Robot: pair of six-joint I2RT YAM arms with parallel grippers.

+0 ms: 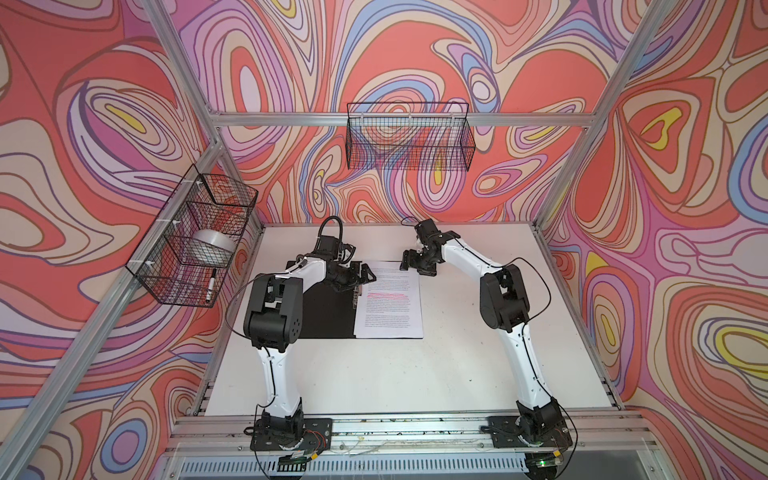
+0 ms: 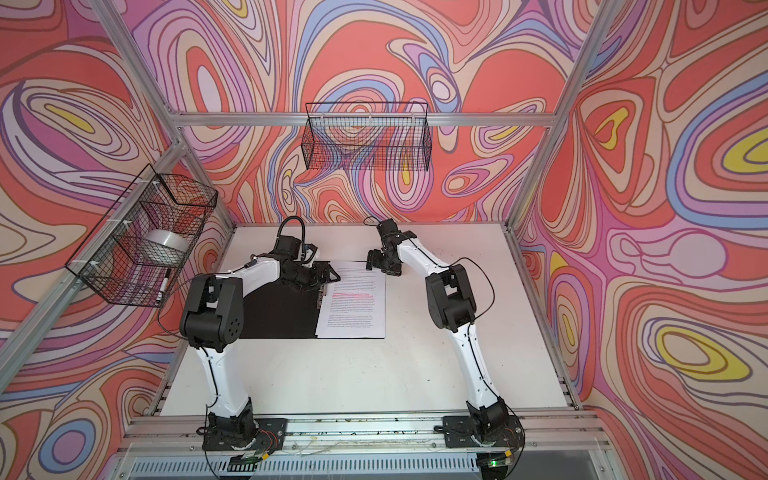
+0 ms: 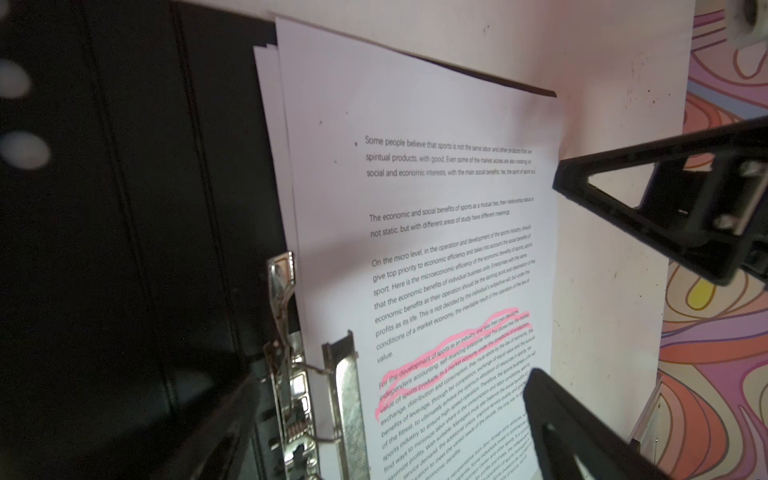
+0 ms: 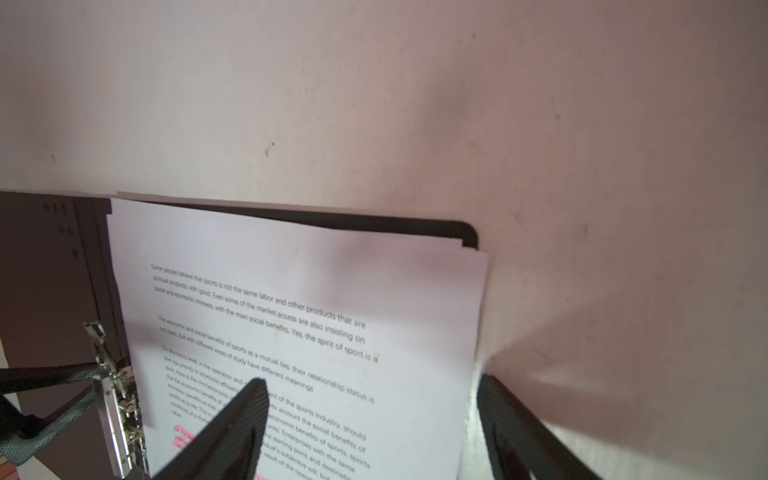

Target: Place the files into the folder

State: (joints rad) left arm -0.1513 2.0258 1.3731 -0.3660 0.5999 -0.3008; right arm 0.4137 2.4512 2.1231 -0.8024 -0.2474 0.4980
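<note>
Several white printed sheets, the files (image 1: 390, 307), lie face up on the right half of the folder (image 1: 320, 316), which I see spread open on the table (image 1: 415, 374) with its black inside up. In the left wrist view the stack (image 3: 415, 228) is slightly fanned, and its spine-side edge sits at the metal clip (image 3: 291, 374). Whether the clip bar presses the paper, I cannot tell. The top sheet carries pink highlighted lines.

My left gripper (image 1: 363, 276) hangs over the files beside the clip, jaws spread wide and holding nothing. My right gripper (image 1: 415, 268) hovers at the files' far right corner, also spread. In the right wrist view one finger (image 4: 249, 407) is over the paper and its mate is past the sheet's edge, over bare table.

On the left wall a wire basket (image 1: 174, 286) holds a white bowl and a marker (image 1: 210, 286). A second wire basket (image 1: 409, 141) hangs on the back rail.
</note>
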